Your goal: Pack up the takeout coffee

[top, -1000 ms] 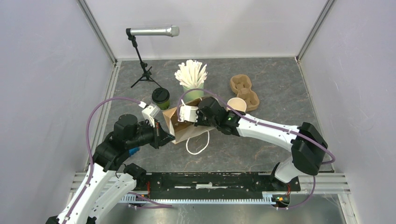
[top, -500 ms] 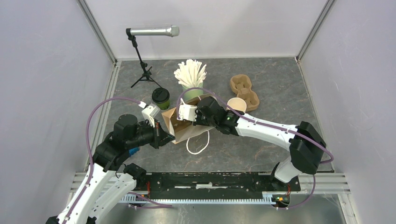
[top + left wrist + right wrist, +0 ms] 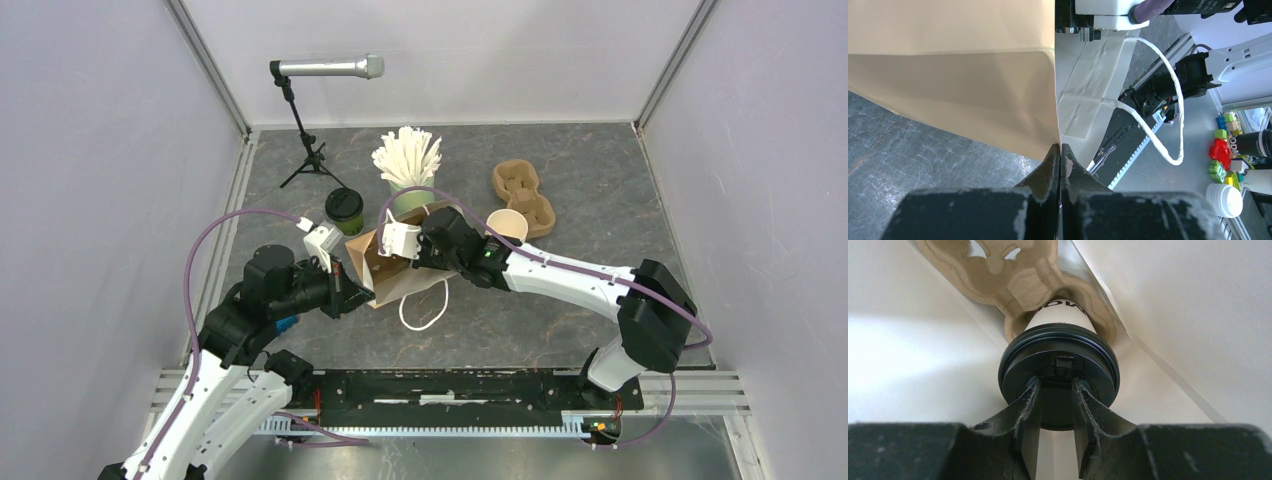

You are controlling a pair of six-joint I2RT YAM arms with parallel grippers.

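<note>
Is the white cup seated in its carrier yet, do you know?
In: the white cup sits through the pulp carrier ring, lid on.

left arm point(image 3: 205, 398): white shells, black joints | right arm point(image 3: 572, 279): white links, black motor housings | purple cable point(image 3: 189, 285) looping to each white wrist camera point(image 3: 322, 242) | left gripper point(image 3: 1061, 146), right gripper point(image 3: 1055, 383): black tapered fingers, scuffed grey

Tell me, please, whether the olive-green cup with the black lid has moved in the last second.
No. The olive-green cup stands where it did, just as near the feet of the microphone stand in the top view.
</note>
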